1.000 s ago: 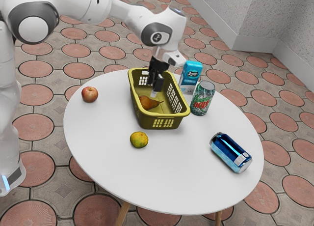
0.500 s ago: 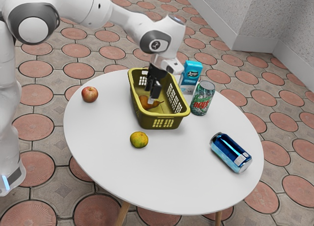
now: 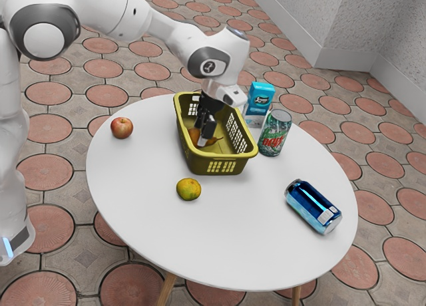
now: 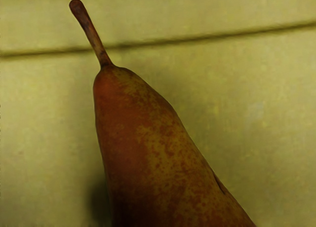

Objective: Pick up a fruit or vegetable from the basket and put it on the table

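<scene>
Exterior view: my gripper point(image 3: 205, 141) is lowered into the yellow-green basket point(image 3: 200, 165), below its rim, at the pear point(image 4: 143, 158). My arm point(image 3: 106, 10) comes in from the exterior view's upper left and bends down over the basket. Whether my gripper stands apart or is clamped on the pear, I cannot tell. The pear lies on its side on the basket's floor, its stem pointing toward the basket's side at the exterior view's right; part of it is hidden behind my gripper. My wrist view looks closely at the pear's narrow end and brown stem point(image 4: 88, 29), with the basket's floor around them and a dark line running across it.

On the round white table point(image 3: 266, 259), a red-and-yellow apple point(image 3: 122, 128) sits to the exterior view's left of the basket, apart from it. A green-and-orange citrus fruit point(image 3: 188, 189) rests near the basket, on the side toward the exterior camera. To the exterior view's right of the basket, a green-and-red can point(image 3: 275, 133) stands upright, with a blue carton point(image 3: 261, 96) upright near the basket's far part. A blue can point(image 3: 313, 206) lies on its side, farther out from the basket and nearer the exterior camera.
</scene>
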Robot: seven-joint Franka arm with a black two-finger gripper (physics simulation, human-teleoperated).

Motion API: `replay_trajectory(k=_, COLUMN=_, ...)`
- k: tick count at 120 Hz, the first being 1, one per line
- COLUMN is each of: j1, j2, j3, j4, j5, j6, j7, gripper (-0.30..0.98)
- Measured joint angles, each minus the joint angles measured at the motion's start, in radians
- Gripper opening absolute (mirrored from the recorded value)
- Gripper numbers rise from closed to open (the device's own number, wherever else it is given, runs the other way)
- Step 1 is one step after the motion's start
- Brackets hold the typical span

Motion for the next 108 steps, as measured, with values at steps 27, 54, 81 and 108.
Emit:
replay_trajectory(k=27, j1=0.002, j2=0.0, j3=-0.001, j4=-0.011, j5=0.0, j6=0.002, j7=-0.001, gripper=0.69)
replay_trajectory(k=54, j1=0.002, j2=-0.001, j3=-0.009, j4=-0.024, j5=0.0, j6=0.006, j7=-0.001, gripper=0.69)
replay_trajectory(k=81, j1=-0.003, j2=-0.006, j3=-0.012, j4=-0.038, j5=-0.005, j6=0.011, j7=-0.008, gripper=0.48)
replay_trajectory(k=108, j1=0.001, j2=-0.013, j3=-0.013, j4=-0.042, j5=0.009, j6=0.027, j7=-0.021, gripper=0.32)
